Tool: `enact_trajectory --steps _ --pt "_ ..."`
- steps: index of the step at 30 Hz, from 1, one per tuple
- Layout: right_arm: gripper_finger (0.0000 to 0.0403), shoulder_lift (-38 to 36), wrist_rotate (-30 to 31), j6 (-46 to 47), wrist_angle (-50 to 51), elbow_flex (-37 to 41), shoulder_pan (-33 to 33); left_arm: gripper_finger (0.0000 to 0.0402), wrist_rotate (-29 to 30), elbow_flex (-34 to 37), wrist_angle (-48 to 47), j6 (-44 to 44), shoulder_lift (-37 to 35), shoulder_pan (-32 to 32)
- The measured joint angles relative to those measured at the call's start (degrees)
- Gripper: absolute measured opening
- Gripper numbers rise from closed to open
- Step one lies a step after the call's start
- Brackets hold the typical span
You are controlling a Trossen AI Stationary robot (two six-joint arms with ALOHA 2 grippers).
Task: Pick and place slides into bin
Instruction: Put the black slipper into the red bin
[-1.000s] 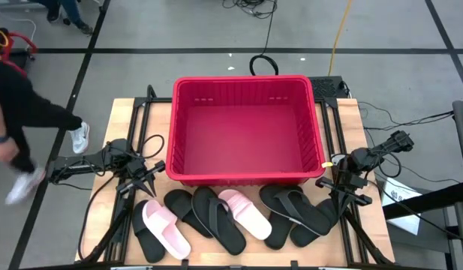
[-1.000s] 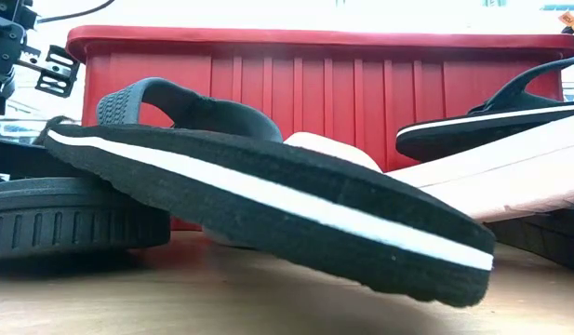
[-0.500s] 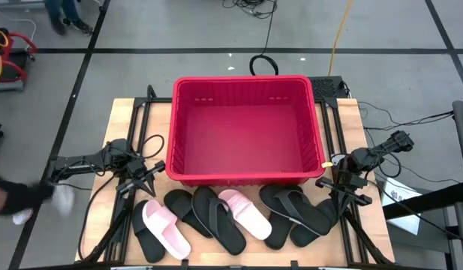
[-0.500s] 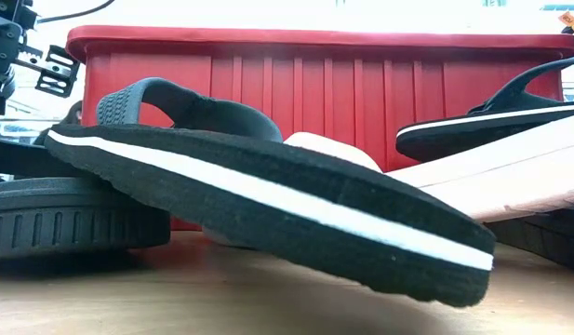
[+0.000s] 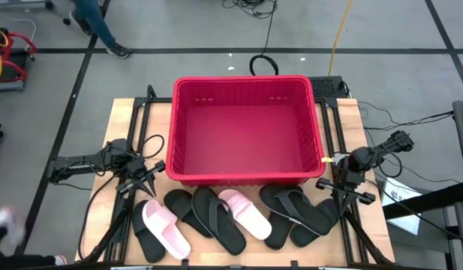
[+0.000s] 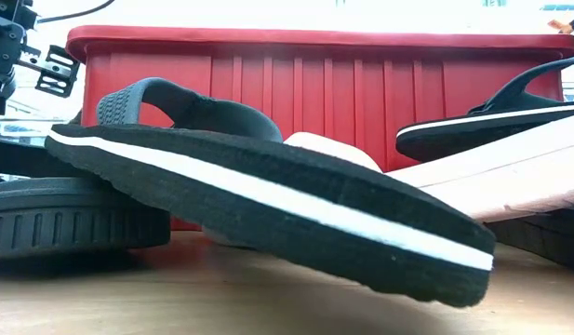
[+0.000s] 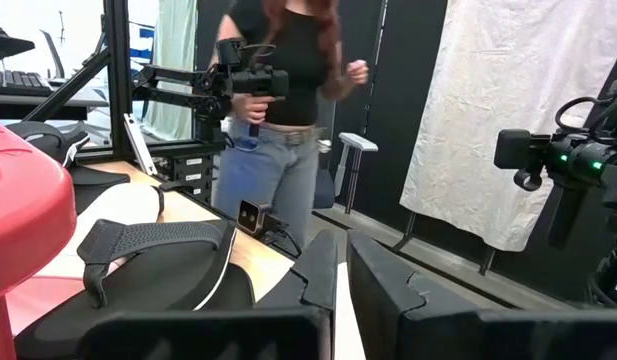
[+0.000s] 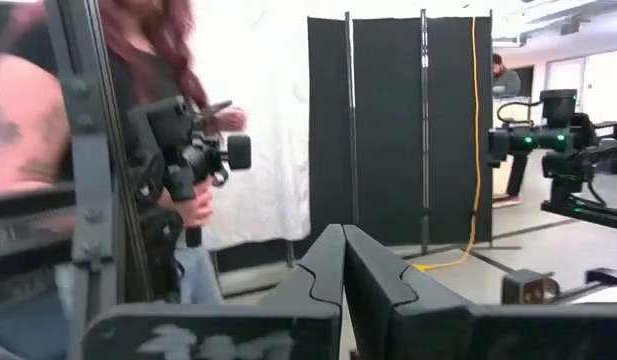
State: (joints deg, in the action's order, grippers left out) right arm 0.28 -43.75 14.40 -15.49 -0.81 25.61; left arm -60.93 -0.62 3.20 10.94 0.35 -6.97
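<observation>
The red bin (image 5: 246, 82) stands mid-table with nothing in it. Along the near edge lie several slides in a loose row: black ones (image 5: 212, 217) (image 5: 299, 210) and two pale pink ones (image 5: 165, 229) (image 5: 246, 214), some overlapping. In the low view a black slide (image 6: 268, 200) leans tilted on another black one (image 6: 73, 219) in front of the bin wall (image 6: 361, 84). My left gripper (image 5: 150, 180) (image 7: 341, 270) hovers off the bin's near left corner, shut to a thin slit, holding nothing. My right gripper (image 5: 347, 189) (image 8: 343, 260) hovers off the near right corner, shut.
A black slide (image 7: 158, 250) and the bin's rim (image 7: 18, 200) lie just ahead of the left fingers. A person holding a camera rig (image 7: 278, 120) stands beyond the table's near side. Black frame rails (image 5: 332, 127) run along both sides of the bin.
Neither the left arm nor the slides have visibly moved; the right wrist has turned slightly. A person has walked along the floor past the table's left side, toward its near end.
</observation>
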Motion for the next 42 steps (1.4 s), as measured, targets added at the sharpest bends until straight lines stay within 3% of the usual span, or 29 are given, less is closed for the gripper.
enact_trajectory --steps 7,10,22,32,42 --pt "0.0 0.0 0.3 0.9 -10.9 -1.8 0.0 0.0006 0.0 0.0 0.0 0.0 0.0 0.0" --pt "0.0 0.1 2.5 -1.5 -10.8 -4.2 0.0 0.0001 0.0 0.0 0.0 0.0 0.0 0.0" --pt "0.0 4.2 31.7 -20.1 -6.3 -23.2 0.0 0.0028 0.0 0.0 0.0 0.0 0.0 0.0" --pt "0.0 20.8 47.4 -39.7 5.7 -44.2 0.0 0.0014 0.0 0.0 0.0 0.0 0.0 0.0" --pt "0.0 36.3 74.5 -53.2 13.8 -62.2 0.0 0.0012 0.0 0.0 0.0 0.0 0.0 0.0"
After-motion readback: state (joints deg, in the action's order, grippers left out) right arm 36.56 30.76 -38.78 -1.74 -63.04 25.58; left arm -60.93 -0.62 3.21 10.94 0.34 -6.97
